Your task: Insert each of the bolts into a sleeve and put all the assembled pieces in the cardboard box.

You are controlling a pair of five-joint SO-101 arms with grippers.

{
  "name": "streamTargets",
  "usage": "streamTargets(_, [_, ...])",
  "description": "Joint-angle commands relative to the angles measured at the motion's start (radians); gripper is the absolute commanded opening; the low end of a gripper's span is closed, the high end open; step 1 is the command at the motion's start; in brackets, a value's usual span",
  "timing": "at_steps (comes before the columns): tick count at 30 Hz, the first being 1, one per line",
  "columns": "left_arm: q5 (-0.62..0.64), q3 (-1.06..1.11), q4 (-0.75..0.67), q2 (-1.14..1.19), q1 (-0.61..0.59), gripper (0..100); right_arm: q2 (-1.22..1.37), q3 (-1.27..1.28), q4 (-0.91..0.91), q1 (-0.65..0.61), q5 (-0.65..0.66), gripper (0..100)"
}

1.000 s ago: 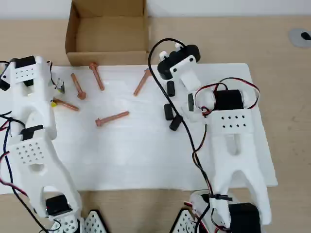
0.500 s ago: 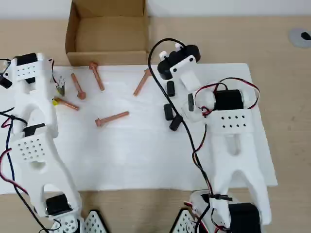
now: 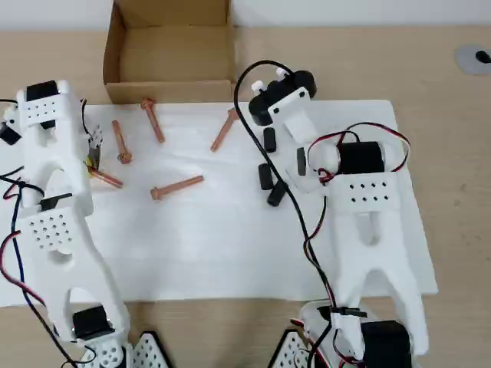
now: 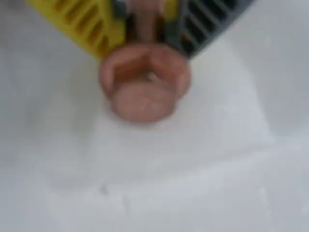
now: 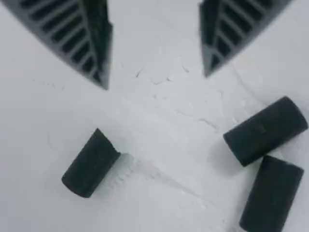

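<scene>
High view: left claw (image 4: pixel 145 19) clamps 1 bolt (image 4: pixel 144 89), front-left of the cardboard box (image 3: pixel 169 93); right claw (image 5: pixel 154 43) gapes wide over 3 sleeves (image 5: pixel 90 163), front-right of it.

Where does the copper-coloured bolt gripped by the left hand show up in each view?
High view: the copper-coloured plastic bolt is near the mat's left edge, one end in the left hand.
Left wrist view: its hexagonal head juts out from between the hand's yellow and grey fingers.
Right wrist view: this looks at three black cylindrical sleeves elsewhere on the mat.
Shared landmark: the white foam mat.
</scene>
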Motion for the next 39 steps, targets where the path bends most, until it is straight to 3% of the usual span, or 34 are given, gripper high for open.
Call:
streamTargets(1, [-0.041,-0.192,0.077,-0.019,0.006,1,-0.001,-0.027,-0.002,-0.007,0.005,16.2])
streamTargets(6, [-0.133,-0.377,0.106,-0.044,0.029,1,0.001,-0.025,0.000,-0.007,0.005,16.2])
streamTargets(13, [-0.258,-0.358,0.106,-0.240,0.087,1,0.001,-0.025,0.000,-0.007,0.005,16.2])
streamTargets(23, [-0.408,0.080,0.104,-0.670,0.180,1,0.001,0.038,-0.006,-0.013,0.003,16.2])
streamTargets(29, [-0.546,0.298,0.103,-0.944,0.198,1,0.001,0.088,-0.012,-0.018,-0.124,16.2])
streamTargets(34, [-0.589,0.468,0.063,-1.173,0.175,1,0.030,0.082,0.035,-0.122,-0.094,16.3])
streamTargets(39, [-0.715,0.689,-0.012,-1.388,0.170,1,0.165,0.081,0.035,-0.183,-0.098,16.3])
